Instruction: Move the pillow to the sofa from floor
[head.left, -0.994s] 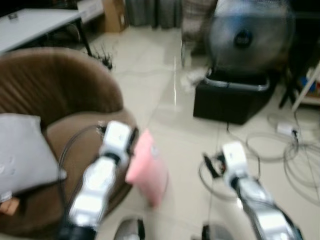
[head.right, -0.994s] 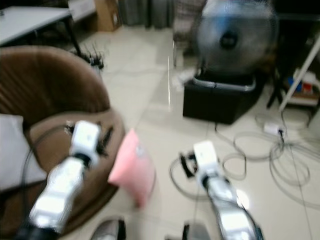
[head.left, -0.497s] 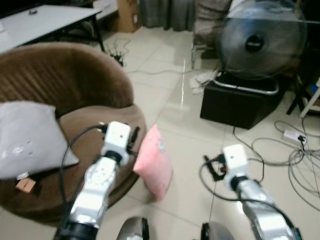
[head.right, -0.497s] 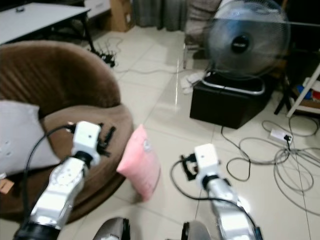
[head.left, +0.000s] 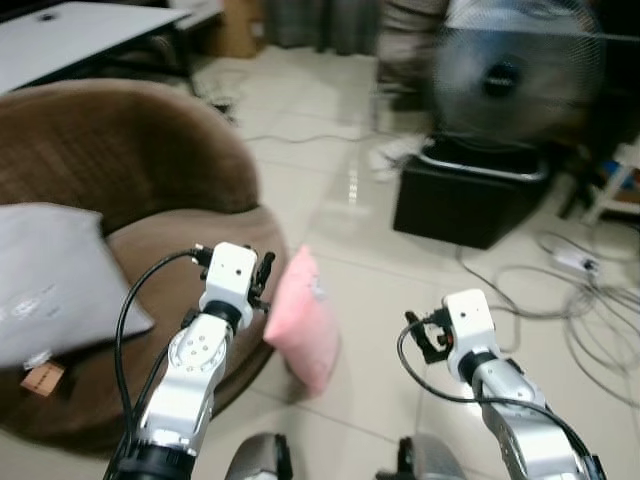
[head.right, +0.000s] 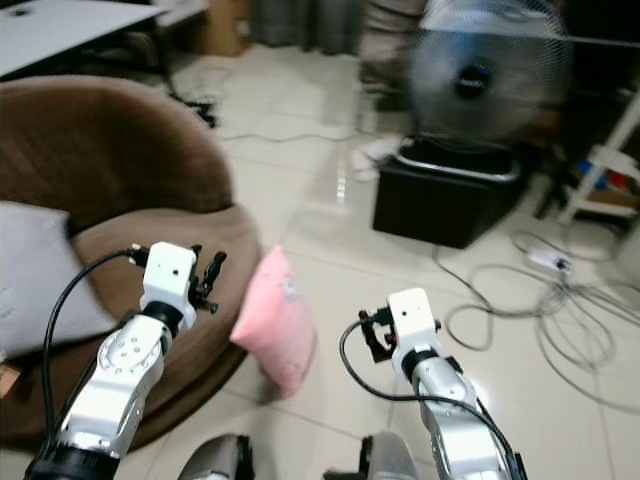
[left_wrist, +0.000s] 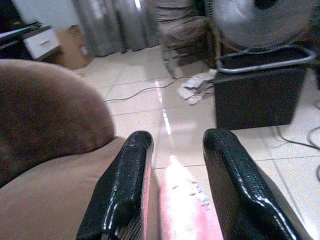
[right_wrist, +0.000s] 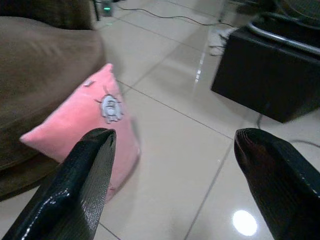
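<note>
On the shiny tile floor (head.left: 330, 180), the pink pillow (head.left: 300, 318) leans on the brown sofa (head.left: 130, 190). It looks soft and light. Both the left hand (left_wrist: 172, 185) and right hand (right_wrist: 185, 185) are wide open; pinch its top edge.

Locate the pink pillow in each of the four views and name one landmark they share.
Left eye view: pink pillow on the floor, leaning against the brown sofa.
Right eye view: low centre-left.
Left wrist view: between the left gripper fingers.
Right wrist view: left of middle.
Shared landmark: the black box.
</note>
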